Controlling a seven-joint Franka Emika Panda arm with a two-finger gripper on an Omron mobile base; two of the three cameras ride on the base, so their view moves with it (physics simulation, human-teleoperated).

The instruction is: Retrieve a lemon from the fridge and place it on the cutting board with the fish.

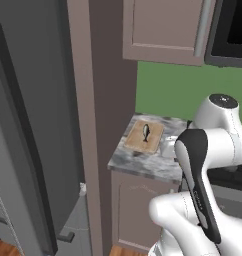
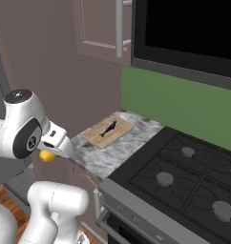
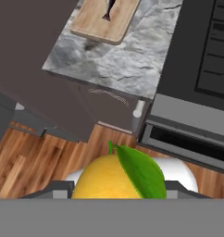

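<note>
The bright yellow lemon (image 3: 104, 181) with its green leaf sits at the bottom of the hand view, and my gripper (image 2: 53, 148) is shut on it. From the right base view the lemon (image 2: 47, 156) hangs in the air off the counter's left end, above counter height. The light tan cutting board (image 2: 118, 134) lies on the grey marbled counter with the dark fish (image 2: 108, 127) on it, straight ahead of the gripper and farther back. The board (image 3: 93, 24) and the fish (image 1: 146, 132) lie well away from the lemon. The grey fridge (image 1: 28, 125) stands at the left, its door swung open.
A tall brown panel (image 1: 90, 125) separates the fridge from the counter (image 1: 143, 162). A black stove (image 2: 184, 176) adjoins the counter on the right, with a dark microwave (image 2: 184, 33) above. Wall cabinets (image 1: 163, 30) hang over the board. Wooden floor (image 3: 35, 162) lies below.
</note>
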